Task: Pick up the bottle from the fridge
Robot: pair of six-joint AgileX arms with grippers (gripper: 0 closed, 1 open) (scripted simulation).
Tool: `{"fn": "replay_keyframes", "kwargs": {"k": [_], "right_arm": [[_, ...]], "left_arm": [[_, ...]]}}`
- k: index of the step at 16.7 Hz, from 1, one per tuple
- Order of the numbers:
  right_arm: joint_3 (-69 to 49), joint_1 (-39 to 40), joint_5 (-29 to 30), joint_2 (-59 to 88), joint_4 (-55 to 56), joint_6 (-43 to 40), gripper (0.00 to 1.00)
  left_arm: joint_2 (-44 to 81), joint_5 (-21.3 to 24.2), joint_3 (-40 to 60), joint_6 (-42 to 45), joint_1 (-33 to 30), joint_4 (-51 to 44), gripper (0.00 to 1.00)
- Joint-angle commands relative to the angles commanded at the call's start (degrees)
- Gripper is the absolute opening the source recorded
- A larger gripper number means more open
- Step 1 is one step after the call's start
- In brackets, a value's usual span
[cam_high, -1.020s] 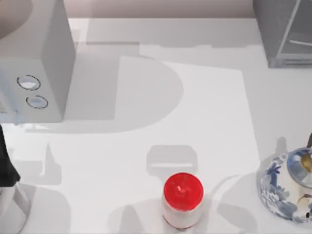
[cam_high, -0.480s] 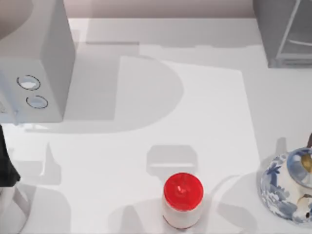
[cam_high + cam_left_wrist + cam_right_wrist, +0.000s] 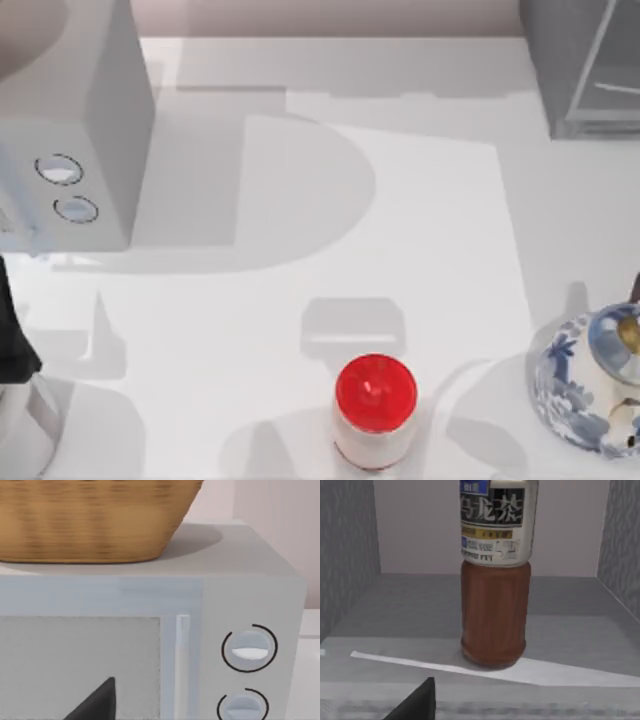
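Looking down from above, finds almost nothing altered from a second ago. Shows the tall grey cabinet with the glass pane, the fridge (image 3: 585,65), at the far right corner of the white table (image 3: 430,250), and the grey box with two round dials (image 3: 70,130) at the far left. Shows a white jar with a red lid (image 3: 375,410) near the front edge and a blue-and-white porcelain teapot (image 3: 590,390) at the right edge, both exactly where they stood. Catches only a slight drift in the dark left arm (image 3: 12,335) at the left edge, parked and idle.

Turning to the left wrist view, faces the dial box up close, with a woven tan basket (image 3: 90,520) resting on its top. Gives just a dark tip of the left gripper (image 3: 97,702), so cannot tell whether open or closed.

Turning to the right wrist view, looks straight into the fridge. Finds the brown tea bottle with the silver label (image 3: 494,605) standing upright on the grey floor between the side walls, a pale strip crossing at its base. Puts the right gripper (image 3: 415,702) in front of the bottle, apart from it; cannot tell its state either.

Suggests a pause at the approach: bottle untouched, reach and grasp not yet done.
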State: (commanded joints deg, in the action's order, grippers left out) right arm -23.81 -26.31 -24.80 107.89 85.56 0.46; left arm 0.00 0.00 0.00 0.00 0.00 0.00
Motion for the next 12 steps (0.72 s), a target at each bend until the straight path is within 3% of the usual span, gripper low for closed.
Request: {"fn": "replay_keyframes", "kwargs": {"k": [7,12], "right_arm": [[-25.78,8.67,9.01,9.19,-16.11,0.08,1.0],[-32.32,11.53,11.96,11.84,-21.94,0.17,1.0]], "left_arm": [[0.0,0.0,0.0,0.0,0.0,0.0,1.0],[0.0,0.0,0.0,0.0,0.0,0.0,1.0]]}}
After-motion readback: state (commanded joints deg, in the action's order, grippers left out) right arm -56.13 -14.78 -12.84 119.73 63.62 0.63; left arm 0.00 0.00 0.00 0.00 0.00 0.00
